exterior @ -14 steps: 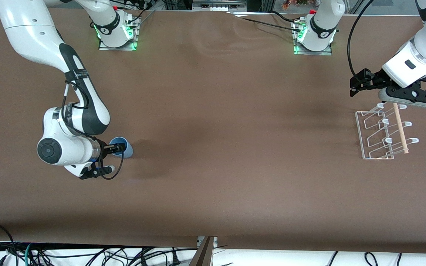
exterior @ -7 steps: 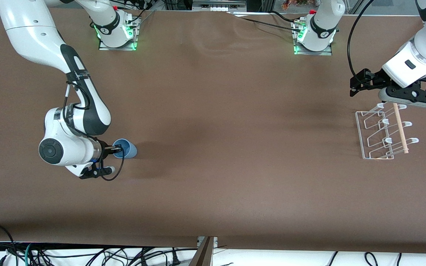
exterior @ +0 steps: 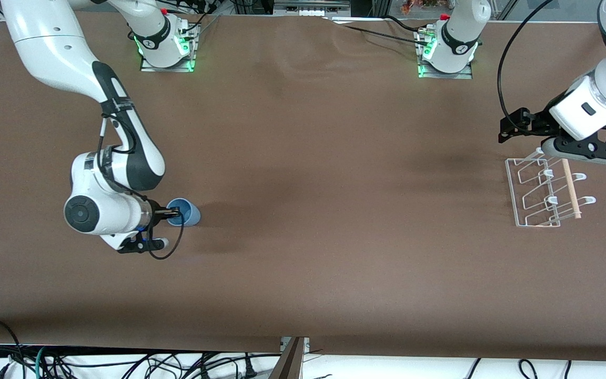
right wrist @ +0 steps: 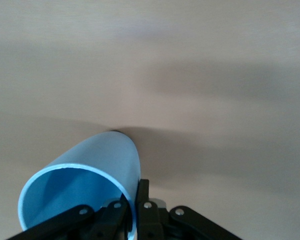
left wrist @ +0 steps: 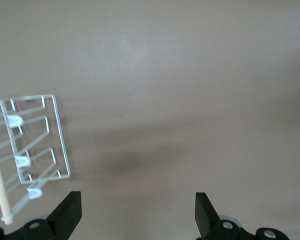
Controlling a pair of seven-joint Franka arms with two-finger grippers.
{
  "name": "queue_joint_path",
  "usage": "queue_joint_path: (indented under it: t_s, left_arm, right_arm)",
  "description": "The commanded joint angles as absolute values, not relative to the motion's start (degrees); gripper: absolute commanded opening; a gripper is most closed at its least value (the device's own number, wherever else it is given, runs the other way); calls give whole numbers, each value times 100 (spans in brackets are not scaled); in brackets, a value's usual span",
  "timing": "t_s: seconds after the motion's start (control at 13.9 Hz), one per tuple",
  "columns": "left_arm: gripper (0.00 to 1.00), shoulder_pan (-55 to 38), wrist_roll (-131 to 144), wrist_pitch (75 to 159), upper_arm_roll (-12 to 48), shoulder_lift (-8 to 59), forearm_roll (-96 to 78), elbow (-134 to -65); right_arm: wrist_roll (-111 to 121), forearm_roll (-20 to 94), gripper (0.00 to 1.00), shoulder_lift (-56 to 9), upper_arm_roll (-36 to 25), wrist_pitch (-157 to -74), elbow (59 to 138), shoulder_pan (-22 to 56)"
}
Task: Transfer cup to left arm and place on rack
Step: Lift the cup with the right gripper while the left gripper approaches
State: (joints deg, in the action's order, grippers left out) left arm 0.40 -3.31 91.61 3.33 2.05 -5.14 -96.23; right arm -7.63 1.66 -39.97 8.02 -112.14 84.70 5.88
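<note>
The light-blue cup [exterior: 184, 212] lies on its side on the table at the right arm's end. My right gripper [exterior: 172, 213] is shut on its rim, one finger inside and one outside. In the right wrist view the cup [right wrist: 85, 182] fills the foreground and my right gripper [right wrist: 131, 210] pinches its wall. The white wire rack [exterior: 543, 190] with its wooden dowel [exterior: 570, 188] stands at the left arm's end. My left gripper [exterior: 513, 126] is open and empty over the table beside the rack's farther end. The left wrist view shows the rack [left wrist: 32, 145] and my open left gripper [left wrist: 138, 215].
The brown table [exterior: 334, 210] is bare between the cup and the rack. The two arm bases [exterior: 166, 47] stand along the table edge farthest from the front camera. Cables lie below the table's near edge [exterior: 124, 363].
My right gripper has moved the cup a little toward the left arm's end. The left gripper has shifted slightly over the rack's farther end.
</note>
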Motion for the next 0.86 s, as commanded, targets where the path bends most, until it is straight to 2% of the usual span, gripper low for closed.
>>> queue_joint_path:
  t_s: [0.0,0.22,0.43,0.79]
  left_arm:
    - [100,106,-483,8693,351,360,-685,-9387]
    - [100,18,-658,8684,387,395,-791,-9387]
    - [100,-79,-1973,8736,483,632,-913,-9395]
    - [100,-412,-3503,9438,483,896,-1836,-9527]
  right_arm:
    - [-1457,333,0,-3718,1036,-10759,8411,817]
    - [-2247,1262,0,-3656,1502,-10679,8210,878]
    - [-3205,1564,0,-3691,1818,-10836,8033,1290]
    - [-4490,2275,0,-3735,1846,-12136,7823,2354]
